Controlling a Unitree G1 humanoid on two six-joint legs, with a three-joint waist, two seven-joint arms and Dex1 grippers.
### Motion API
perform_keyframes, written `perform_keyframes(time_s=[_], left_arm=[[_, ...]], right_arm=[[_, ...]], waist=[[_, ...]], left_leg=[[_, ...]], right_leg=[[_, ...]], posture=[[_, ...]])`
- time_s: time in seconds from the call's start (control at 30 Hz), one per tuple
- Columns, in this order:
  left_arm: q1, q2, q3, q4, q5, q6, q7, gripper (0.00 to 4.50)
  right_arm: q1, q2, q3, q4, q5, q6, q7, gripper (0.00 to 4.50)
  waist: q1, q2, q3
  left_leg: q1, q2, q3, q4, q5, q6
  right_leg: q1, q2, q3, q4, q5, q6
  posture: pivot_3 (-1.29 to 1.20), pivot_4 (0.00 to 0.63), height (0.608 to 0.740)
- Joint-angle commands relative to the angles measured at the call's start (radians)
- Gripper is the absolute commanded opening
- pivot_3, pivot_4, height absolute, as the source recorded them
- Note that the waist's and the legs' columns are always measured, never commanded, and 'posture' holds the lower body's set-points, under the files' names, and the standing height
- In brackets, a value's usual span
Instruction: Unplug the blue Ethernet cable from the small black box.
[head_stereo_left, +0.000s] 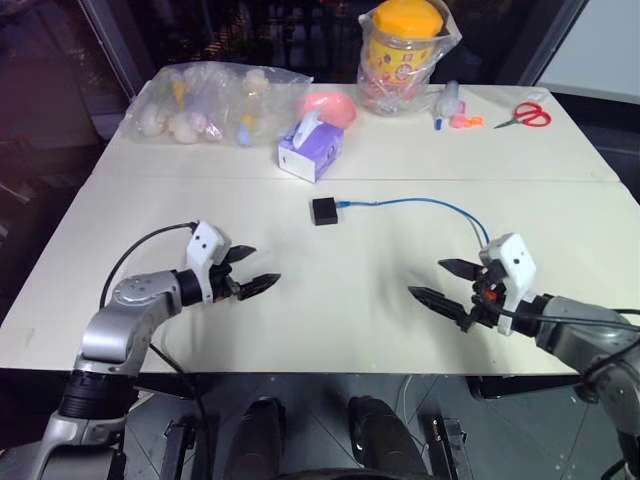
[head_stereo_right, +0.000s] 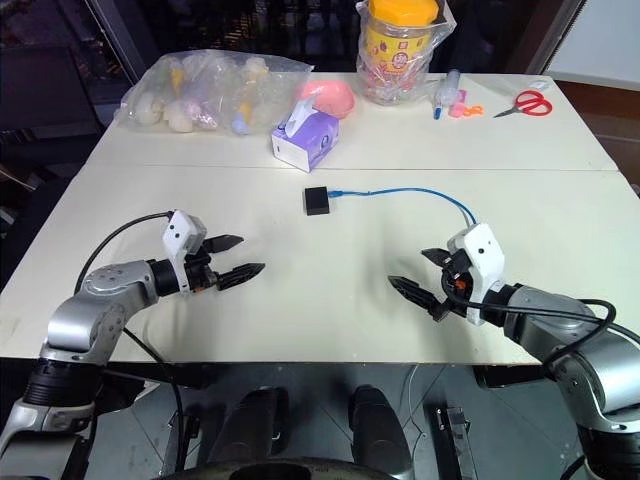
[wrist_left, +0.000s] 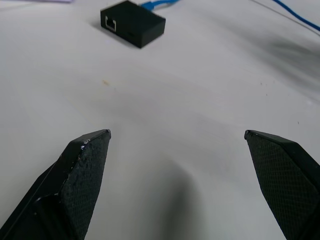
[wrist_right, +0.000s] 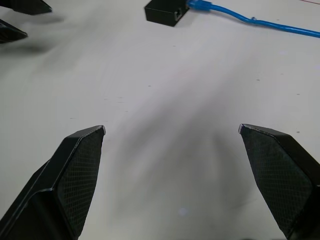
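The small black box (head_stereo_left: 324, 211) lies on the table (head_stereo_left: 330, 310) near its middle, with the blue Ethernet cable (head_stereo_left: 420, 203) plugged into its right side and running off to the right, then curving toward the near edge. Behind the box sits a tissue box (head_stereo_left: 311, 152). Along the far edge lie a bag of small items (head_stereo_left: 210, 102) at the left, a wrapped jar (head_stereo_left: 402, 45) right of centre and scissors (head_stereo_left: 524, 115) at the far right. The left gripper (head_stereo_left: 254, 270) hangs over the near left, the right gripper (head_stereo_left: 440, 282) over the near right, both well apart from the box
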Motion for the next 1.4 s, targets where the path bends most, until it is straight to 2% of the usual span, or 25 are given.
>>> perform_keyframes(time_s=[0.03, 0.53, 0.73, 0.9, 1.03, 1.23, 1.4], left_arm=[[-0.034, -0.007, 0.032, -0.011, -0.011, -0.019, 0.016, 4.47], [-0.110, -0.027, 0.017, 0.047, -0.002, -0.039, 0.006, 4.47], [-0.172, -0.012, 0.005, 0.098, 0.023, -0.043, 0.001, 4.47], [-0.274, 0.056, -0.048, 0.140, 0.057, -0.008, -0.074, 4.47], [-0.307, 0.151, -0.067, 0.116, 0.035, 0.028, -0.199, 4.47], [-0.260, 0.245, -0.031, 0.001, -0.009, 0.097, -0.254, 4.47], [-0.184, 0.242, 0.043, -0.085, -0.046, 0.158, -0.177, 4.47]], right_arm=[[-0.027, 0.001, 0.002, 0.001, -0.017, -0.022, 0.010, 4.50], [-0.070, 0.044, 0.024, 0.017, -0.076, -0.041, -0.005, 4.50], [-0.181, 0.050, 0.079, 0.131, -0.144, -0.081, 0.012, 4.50], [-0.493, 0.086, 0.273, 0.479, -0.353, -0.222, 0.050, 4.50], [-0.777, 0.189, 0.430, 0.894, -0.519, -0.405, 0.135, 4.50], [-1.092, 0.374, 0.520, 1.504, -0.677, -0.678, 0.258, 4.50], [-1.217, 0.461, 0.494, 1.765, -0.745, -0.780, 0.234, 4.50]], waist=[[0.000, 0.000, 0.000], [-0.001, 0.000, 0.000], [-0.005, 0.000, 0.000], [-0.013, 0.000, 0.000], [-0.032, 0.000, 0.001], [-0.047, 0.000, 0.001], [-0.048, 0.000, 0.001]], left_leg=[[0.000, 0.000, 0.000, 0.000, 0.000, 0.000], [0.000, 0.000, 0.000, 0.000, 0.000, 0.000], [0.001, 0.000, 0.000, 0.000, 0.000, 0.000], [0.001, 0.000, 0.001, 0.001, 0.001, -0.001], [0.001, 0.001, 0.001, -0.002, 0.001, -0.001], [-0.002, 0.001, 0.001, -0.006, 0.001, -0.001], [-0.004, 0.001, 0.001, -0.007, 0.001, -0.001]], right_leg=[[0.000, 0.000, 0.000, 0.000, 0.000, 0.000], [0.000, 0.000, 0.000, 0.000, 0.000, 0.000], [0.000, 0.001, 0.000, 0.000, 0.000, 0.000], [0.000, 0.001, 0.000, 0.001, 0.003, -0.001], [-0.001, 0.002, 0.000, 0.000, 0.002, -0.001], [-0.006, 0.002, -0.001, 0.002, 0.004, 0.004], [-0.008, 0.000, -0.001, 0.002, 0.004, 0.004]], posture=[[0.00, 0.150, 0.740], [0.00, 0.150, 0.740], [0.00, 0.150, 0.740], [0.00, 0.150, 0.740], [0.00, 0.150, 0.740], [0.00, 0.150, 0.740], [0.00, 0.150, 0.740]])
